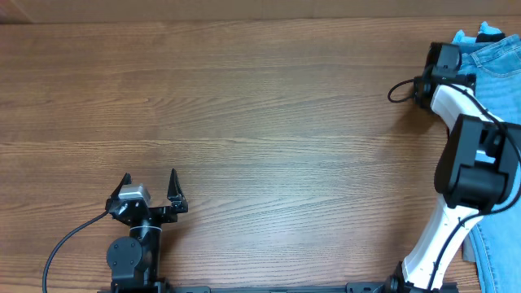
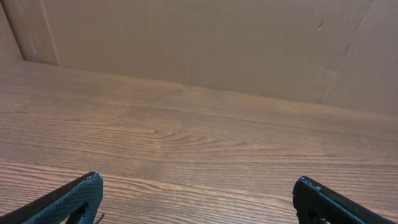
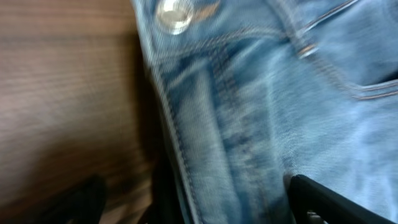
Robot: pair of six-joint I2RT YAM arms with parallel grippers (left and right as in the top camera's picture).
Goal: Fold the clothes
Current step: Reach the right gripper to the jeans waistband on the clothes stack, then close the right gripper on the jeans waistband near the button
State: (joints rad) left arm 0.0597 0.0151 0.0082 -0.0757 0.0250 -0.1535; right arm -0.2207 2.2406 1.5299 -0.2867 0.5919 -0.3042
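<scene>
surface (image 1: 269, 106): brown wood grain, bare across the middle and the left side.
jeans (image 1: 498, 61): light-blue denim at the far right corner of the surface, running down along the right edge. More denim showed at the near right corner, behind the arm's base. Part of it was cut off by the picture's edge.
jeans, close up: the right wrist view was blurred. The waist button (image 3: 174, 15) was at the top, with a stitched fly seam running down from it. A pocket seam (image 3: 367, 93) sat to the right. The denim's left edge lay on the wood.
sky-blue garment (image 1: 466, 37): a small patch poked out at the far edge, touching the top of the jeans.
right arm (image 1: 444, 236): white and black, reaching from the near right edge out to the far right corner, with the wrist over the jeans' waist end.
right tool (image 3: 194, 183): hidden under the wrist from overhead. In its own camera the two dark fingers (image 3: 323, 199) were spread wide. One was over the wood beside the denim edge, the other over the denim. Couldn't tell if either touched the cloth, and nothing was pinched.
left tool (image 1: 149, 176): near the near edge, left of centre, pointing toward the far edge. It was spread wide with nothing between the tips and only wood under it. It was well apart from the jeans.
cable (image 1: 69, 240): black, looping from the left gripper's wrist toward the near left corner.
cardboard wall (image 2: 217, 43): plain brown, standing along the far edge in the left wrist view.
</scene>
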